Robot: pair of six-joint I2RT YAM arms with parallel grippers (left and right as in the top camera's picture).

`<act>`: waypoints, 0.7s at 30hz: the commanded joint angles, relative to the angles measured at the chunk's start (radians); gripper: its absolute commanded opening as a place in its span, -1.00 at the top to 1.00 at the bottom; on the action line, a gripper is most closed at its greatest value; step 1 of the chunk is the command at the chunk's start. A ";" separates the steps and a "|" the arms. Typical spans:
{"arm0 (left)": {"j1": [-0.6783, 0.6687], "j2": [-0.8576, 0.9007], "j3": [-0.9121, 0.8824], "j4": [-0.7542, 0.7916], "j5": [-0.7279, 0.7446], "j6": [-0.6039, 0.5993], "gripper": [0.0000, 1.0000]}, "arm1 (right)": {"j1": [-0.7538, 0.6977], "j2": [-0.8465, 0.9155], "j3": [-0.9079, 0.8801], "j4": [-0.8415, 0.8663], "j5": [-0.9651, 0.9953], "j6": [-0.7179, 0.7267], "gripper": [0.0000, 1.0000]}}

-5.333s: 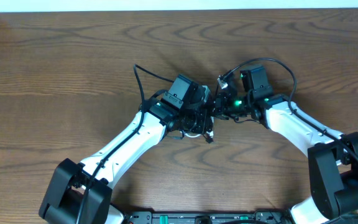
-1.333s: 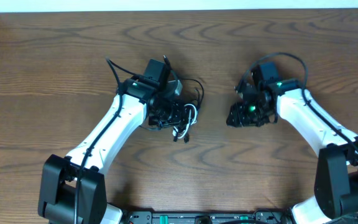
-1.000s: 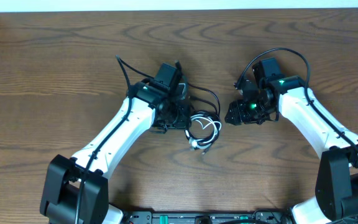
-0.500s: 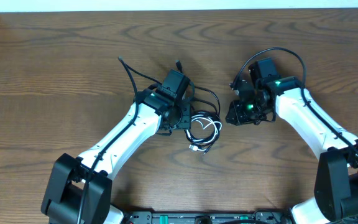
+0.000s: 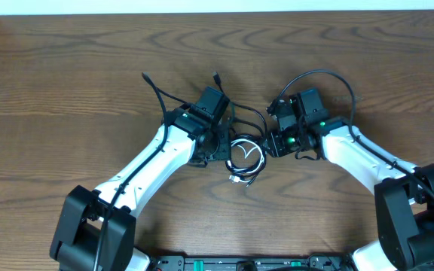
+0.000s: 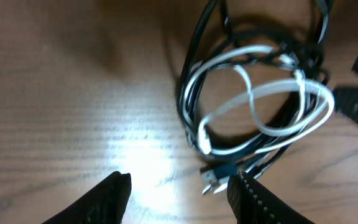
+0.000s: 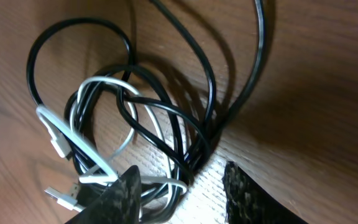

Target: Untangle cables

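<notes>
The black cable (image 5: 252, 114) and the white cable (image 5: 245, 153) lie in one tangled bundle on the wooden table between my two grippers. In the left wrist view the white loops (image 6: 272, 129) wind through the black coils (image 6: 190, 93), with small plug ends (image 6: 211, 181) at the bundle's near edge. My left gripper (image 5: 221, 143) (image 6: 182, 199) is open and empty, just left of the bundle. My right gripper (image 5: 273, 143) (image 7: 185, 193) is open at the bundle's right edge, with black strands (image 7: 194, 59) and white strands (image 7: 98, 127) lying between its fingers.
The thicker black arm wires (image 5: 157, 94) (image 5: 324, 75) arch over the left arm and the right arm. The brown wooden table (image 5: 66, 68) stretches around, with its far edge at the top.
My left gripper carried the bundle rightward, set it on the table and opened. My right gripper has moved left up to the bundle's right edge.
</notes>
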 commanded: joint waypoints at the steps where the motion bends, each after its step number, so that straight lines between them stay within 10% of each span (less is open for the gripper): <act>1: -0.001 0.011 -0.018 -0.028 0.013 -0.002 -0.11 | 0.010 -0.011 -0.035 0.053 -0.001 -0.006 0.27; 21: 0.037 0.011 -0.018 -0.109 -0.021 0.077 -0.19 | -0.026 -0.013 -0.015 -0.092 -0.357 -0.064 -0.12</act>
